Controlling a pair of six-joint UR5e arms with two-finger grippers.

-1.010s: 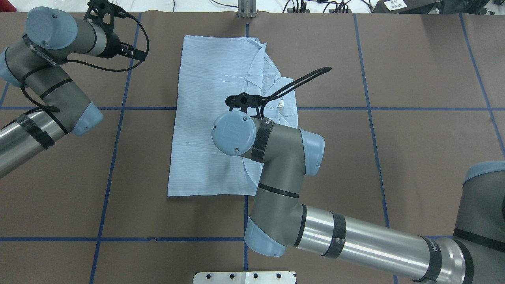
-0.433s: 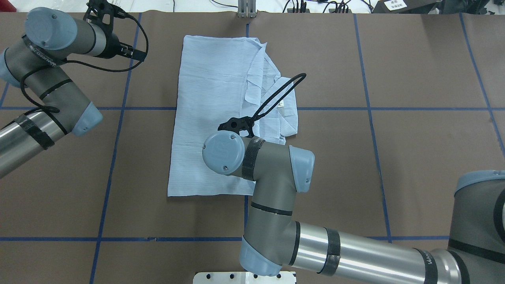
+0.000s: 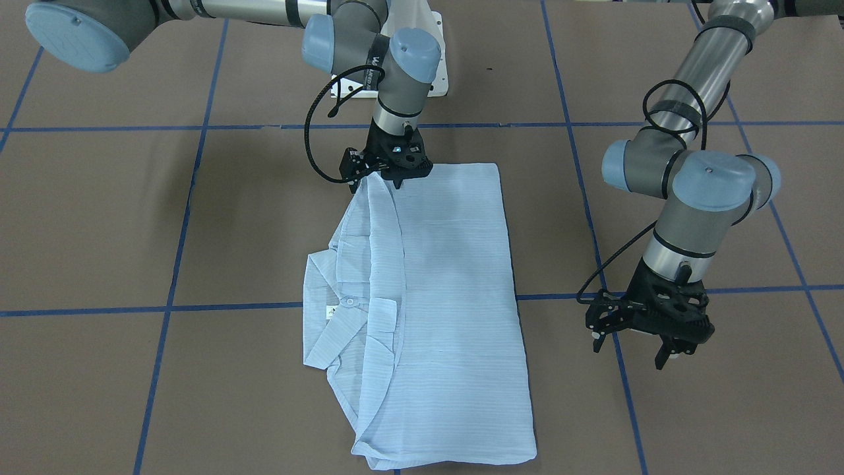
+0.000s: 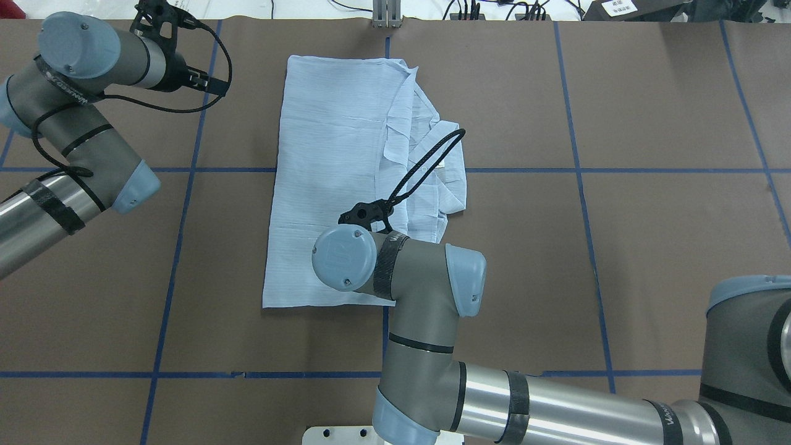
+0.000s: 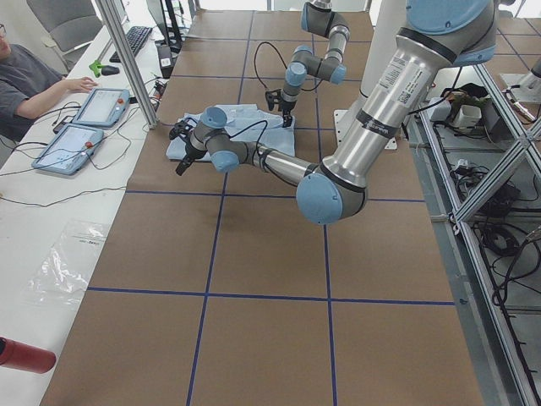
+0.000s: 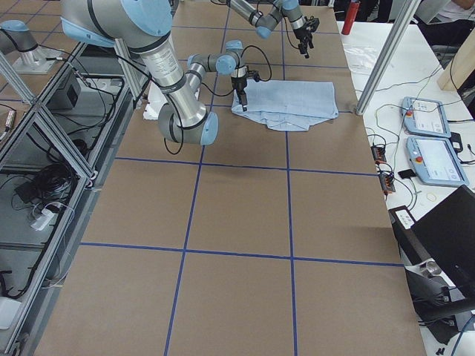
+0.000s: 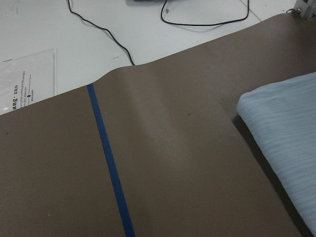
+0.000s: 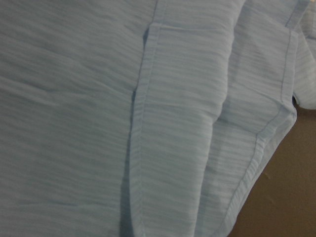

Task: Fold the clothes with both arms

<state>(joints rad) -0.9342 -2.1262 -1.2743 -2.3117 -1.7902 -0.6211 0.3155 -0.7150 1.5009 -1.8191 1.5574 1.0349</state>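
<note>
Table; right tool nearer shirt's edge

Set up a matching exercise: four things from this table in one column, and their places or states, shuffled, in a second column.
Things:
1. right gripper
2. left gripper
3. shirt
4. neck label

Places or states:
A. over the bare brown table, off to the shirt's side
B. lying folded flat, pale blue
C. at the shirt's edge nearest the robot
D. small and white, inside the collar

Pairs: 1-C, 2-A, 3-B, 4-D
</note>
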